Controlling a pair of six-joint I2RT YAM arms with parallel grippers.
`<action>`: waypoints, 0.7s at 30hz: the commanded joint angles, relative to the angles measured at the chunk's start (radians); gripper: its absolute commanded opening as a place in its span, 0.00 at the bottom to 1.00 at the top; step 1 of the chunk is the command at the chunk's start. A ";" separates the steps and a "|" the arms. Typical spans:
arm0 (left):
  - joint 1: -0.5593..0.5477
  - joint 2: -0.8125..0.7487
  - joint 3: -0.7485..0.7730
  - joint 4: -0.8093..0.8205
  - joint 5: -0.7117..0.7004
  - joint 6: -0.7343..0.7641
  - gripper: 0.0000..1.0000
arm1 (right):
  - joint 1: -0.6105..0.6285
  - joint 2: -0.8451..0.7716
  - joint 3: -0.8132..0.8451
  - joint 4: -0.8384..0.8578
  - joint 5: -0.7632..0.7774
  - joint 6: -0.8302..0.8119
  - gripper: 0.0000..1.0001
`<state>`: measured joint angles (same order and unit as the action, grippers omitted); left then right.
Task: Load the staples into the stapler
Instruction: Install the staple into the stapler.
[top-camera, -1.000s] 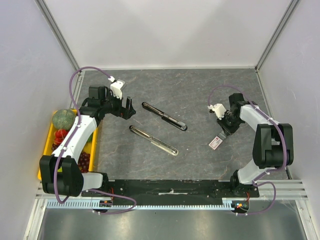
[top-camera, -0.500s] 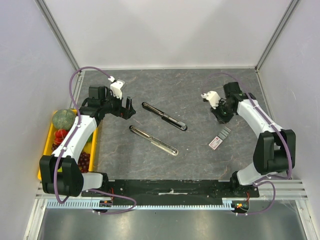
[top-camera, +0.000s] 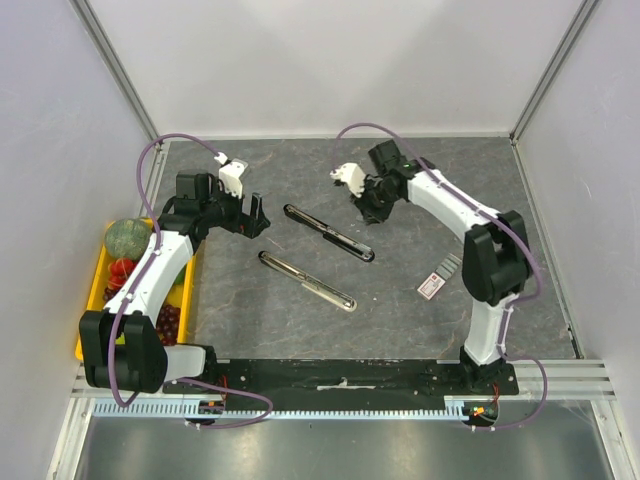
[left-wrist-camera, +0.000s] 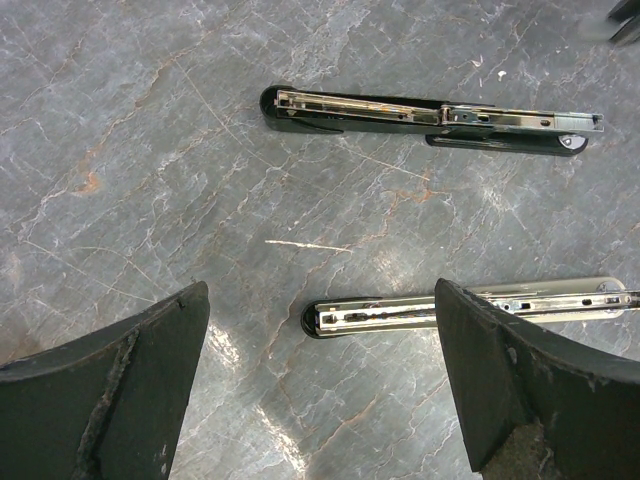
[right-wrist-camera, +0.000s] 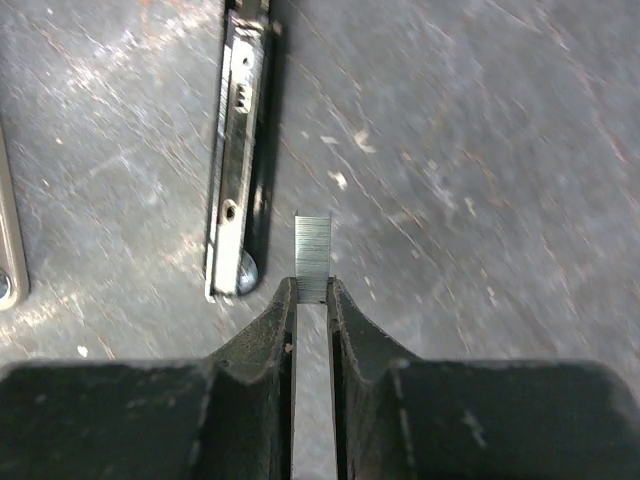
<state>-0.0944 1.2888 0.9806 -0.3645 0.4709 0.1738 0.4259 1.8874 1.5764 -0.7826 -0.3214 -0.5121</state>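
One short staple strip (right-wrist-camera: 312, 250) is pinched at its near end by the right gripper (right-wrist-camera: 312, 298). The jaws press on its two flat sides and most of its length pokes out ahead. It sits just beside one end of the black stapler (right-wrist-camera: 240, 150), not in the channel.

Handling, as you should judge it:
- Very light, so weight will not trouble the grip.
- Stiff along its length but brittle. It is thin glued wire and likely snaps if bent or knocked against the stapler's edge.
- Smooth metal, so it may slide between the pads if you nudge it end-on.
- Hold it by the flat sides, near the back as now, leaving the front free to enter the rail.

The left gripper (left-wrist-camera: 320, 300) is spread wide and holds nothing. It hangs over the table with a chrome bar (left-wrist-camera: 470, 308) lying just ahead of its right finger.

Containers:
- The staples box (top-camera: 430, 286), white with red print, lies flat well apart from the stapler, on the right arm's side. Loose grey strips (top-camera: 451, 265) lie just beside it. You cannot tell whether more remain inside.
- The stapler's channel lies open, facing up. Whether it already holds staples is too small to tell.
- A yellow tray (top-camera: 95, 285) at the left edge holds a green round fruit (top-camera: 125, 238) and some red pieces. It is no part of this job.
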 joint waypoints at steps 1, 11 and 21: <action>0.008 -0.014 0.000 0.035 -0.008 -0.008 1.00 | 0.059 0.079 0.071 0.005 -0.038 0.023 0.15; 0.010 -0.016 0.000 0.035 0.003 -0.010 1.00 | 0.111 0.121 0.056 0.002 -0.019 0.021 0.14; 0.012 -0.013 0.000 0.035 0.009 -0.010 1.00 | 0.123 0.128 0.033 -0.027 -0.010 0.011 0.14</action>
<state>-0.0891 1.2888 0.9806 -0.3645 0.4717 0.1738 0.5404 2.0090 1.6035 -0.7918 -0.3355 -0.5049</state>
